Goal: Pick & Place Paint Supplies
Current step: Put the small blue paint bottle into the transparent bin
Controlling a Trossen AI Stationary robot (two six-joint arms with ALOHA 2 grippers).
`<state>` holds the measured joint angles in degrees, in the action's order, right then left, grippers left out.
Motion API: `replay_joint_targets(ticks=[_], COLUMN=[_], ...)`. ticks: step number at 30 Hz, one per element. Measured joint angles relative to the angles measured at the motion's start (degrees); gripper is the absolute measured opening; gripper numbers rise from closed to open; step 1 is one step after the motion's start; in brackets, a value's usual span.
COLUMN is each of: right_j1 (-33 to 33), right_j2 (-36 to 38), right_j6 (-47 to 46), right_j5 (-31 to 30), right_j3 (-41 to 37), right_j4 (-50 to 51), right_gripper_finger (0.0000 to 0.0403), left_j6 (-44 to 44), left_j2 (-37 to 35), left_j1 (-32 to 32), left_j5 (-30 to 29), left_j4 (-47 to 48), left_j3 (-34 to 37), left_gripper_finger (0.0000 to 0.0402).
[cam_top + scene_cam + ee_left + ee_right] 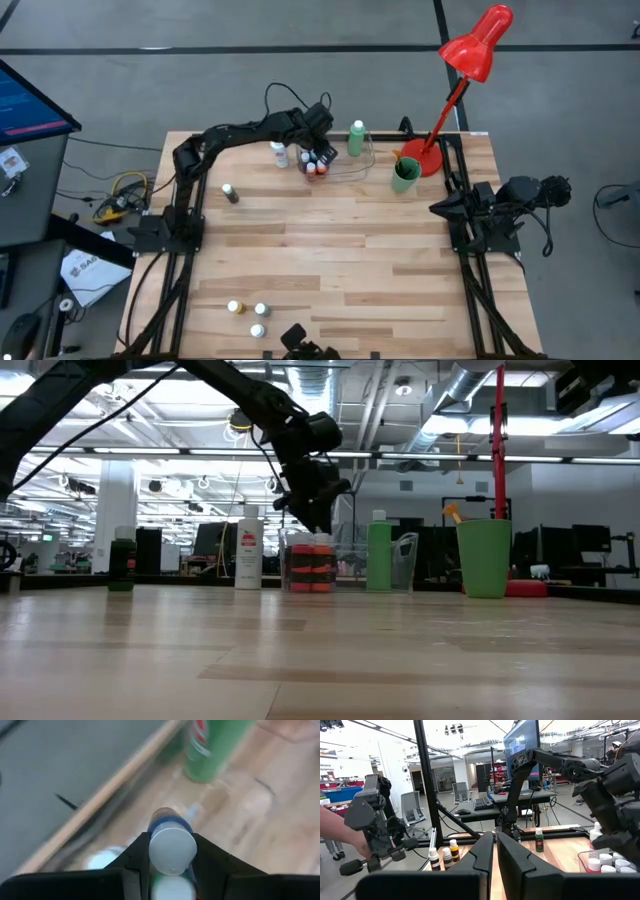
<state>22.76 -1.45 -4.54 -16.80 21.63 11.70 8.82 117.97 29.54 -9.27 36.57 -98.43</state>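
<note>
I saw a tiny bottle with a white cap [172,851] pinched between the fingers of my left gripper [170,855]. In the left wrist view its body looked blue, though the picture was blurry there, so I am not sure. The left gripper [318,128] hung over the clear tray [345,168], at about 12 o'clock on the table, near the far edge. A bunch of small red bottles [311,565] with white caps stood in the tray, right under the held bottle.

The tall green bottle [357,139] stood in the right part of the tray, toward 1 o'clock. The tall white bottle [279,154] stood beside the tray, toward 11 o'clock. One small dark bottle [230,193] stood alone at about 10 o'clock. Three more tiny bottles [248,315] sat close together at about 7 o'clock, near the front edge.

The green cup [405,174] stood at 1 o'clock, touching the base of the red lamp [470,60].

My right gripper [495,851] waited at the table's 3 o'clock edge, its fingers pressed almost together, holding nothing.
</note>
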Motion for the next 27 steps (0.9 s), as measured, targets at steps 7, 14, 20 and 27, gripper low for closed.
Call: replay_joint_targets(ticks=[7,14,20,27], right_j1=[0.0,0.0,0.0,0.0], right_j2=[0.0,0.0,0.0,0.0], right_j6=[0.0,0.0,0.0,0.0], right_j5=[0.0,0.0,0.0,0.0], right_j3=[0.0,0.0,0.0,0.0], right_j4=[0.1,0.0,0.0,0.0], right_gripper_finger=[0.0021,0.0021,0.0021,0.0021], left_j6=[0.0,0.0,0.0,0.0], left_j2=[1.7,1.3,1.3,1.3], left_j1=[-0.5,-0.2,-0.2,0.1], left_j5=[0.3,-0.2,0.6,0.6], left_j4=[0.9,0.6,0.5,0.5], left_j3=[0.0,0.0,0.0,0.0], left_gripper_finger=[0.0097,0.0097,0.0117,0.0125])
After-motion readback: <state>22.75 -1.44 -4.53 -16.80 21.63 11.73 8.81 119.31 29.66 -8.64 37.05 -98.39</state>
